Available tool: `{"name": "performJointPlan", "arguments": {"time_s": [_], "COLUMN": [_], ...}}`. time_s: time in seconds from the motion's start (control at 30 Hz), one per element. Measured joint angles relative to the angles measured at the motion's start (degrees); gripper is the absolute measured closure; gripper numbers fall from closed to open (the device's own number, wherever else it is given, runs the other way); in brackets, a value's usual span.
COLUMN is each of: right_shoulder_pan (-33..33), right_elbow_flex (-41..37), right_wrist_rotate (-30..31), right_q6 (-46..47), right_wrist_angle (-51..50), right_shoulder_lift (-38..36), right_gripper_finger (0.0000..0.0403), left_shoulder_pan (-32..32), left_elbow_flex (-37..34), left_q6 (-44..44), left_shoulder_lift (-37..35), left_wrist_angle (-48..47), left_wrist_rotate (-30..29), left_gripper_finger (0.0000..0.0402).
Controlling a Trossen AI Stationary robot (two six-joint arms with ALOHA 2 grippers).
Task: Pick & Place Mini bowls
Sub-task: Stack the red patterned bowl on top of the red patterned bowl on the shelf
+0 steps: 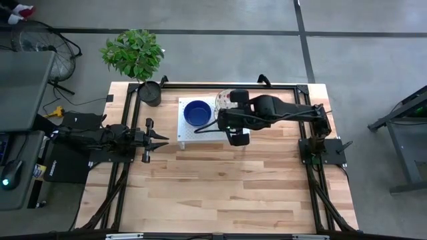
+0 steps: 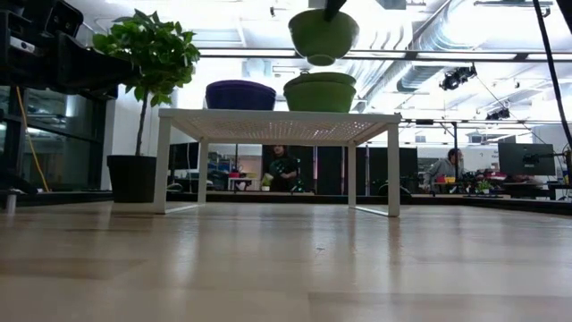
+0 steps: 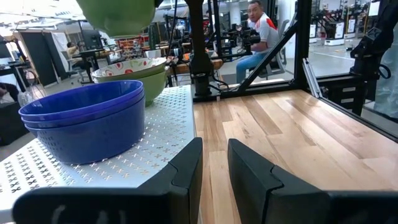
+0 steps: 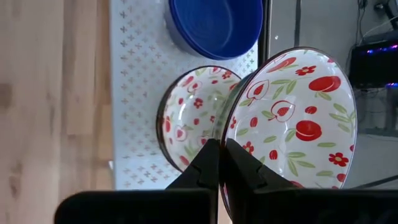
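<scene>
The right gripper (image 4: pixel 219 163) is clenched on the rim of a floral mini bowl (image 4: pixel 292 118), fingers pinching the wall edge-on. In the low view this lifted bowl (image 2: pixel 323 34) hangs clear above the white perforated rack (image 2: pixel 279 116), apart from it. Directly below and slightly ahead of the fingers rests a second floral bowl (image 4: pixel 193 115) on the rack; beyond it, farther from the fingers, sits the stack of blue bowls (image 4: pixel 214 25).

The held bowl is tilted, its open face turned toward the wrist camera; being round, it has no long axis, so only the rim plane matters for the set-down.

The left gripper (image 3: pixel 214 165) waits low over the bare wooden table (image 1: pixel 220 187), beside the rack, fingers parted and empty. The right arm is the nearer one to all bowls.

Judgement: open tabletop lies toward the front of the rack; the rack edge and the seated floral bowl are the obstacles to clear during any lateral move.
</scene>
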Motion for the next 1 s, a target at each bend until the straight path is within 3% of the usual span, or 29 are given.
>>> {"name": "performJointPlan", "arguments": {"time_s": [0.23,0.5,1.0], "right_shoulder_pan": [-0.1,0.3,0.3], "right_elbow_flex": [0.0,0.0,0.0], "right_wrist_rotate": [-1.0,-4.1,-2.7], "right_q6": [8.0,6.2,7.1], "right_wrist_angle": [0.0,0.0,0.1], "right_shoulder_lift": [0.6,3.2,6.3], "right_gripper_finger": [0.0403,0.0403,0.0403], "left_shoulder_pan": [0.0,0.0,0.0], "left_elbow_flex": [0.0,0.0,0.0], "left_q6": [0.0,0.0,0.0], "left_shoulder_lift": [0.0,0.0,0.0], "left_wrist_angle": [0.0,0.0,0.0], "left_wrist_rotate": [0.0,0.0,0.0], "left_gripper_finger": [0.0330,0.0330,0.0330]}}
